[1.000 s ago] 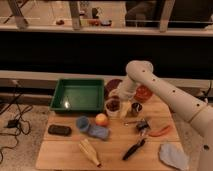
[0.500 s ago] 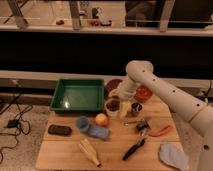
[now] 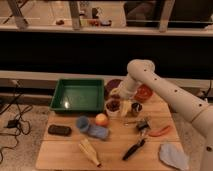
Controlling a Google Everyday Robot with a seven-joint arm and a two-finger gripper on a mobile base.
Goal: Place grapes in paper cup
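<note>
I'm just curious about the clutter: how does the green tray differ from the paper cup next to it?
The green tray is wide, rectangular and holds nothing visible; the paper cup is small, round and pale, with dark grapes in its mouth. The gripper hangs over the cup, not the tray. Both sit on the wooden table.

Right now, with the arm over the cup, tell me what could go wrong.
The gripper hangs just above the paper cup, where the dark grapes already show at the rim. Pulling away could tip that light cup. The small metal cup and the maroon bowl stand close by, so a sideways swing might knock either one.
</note>
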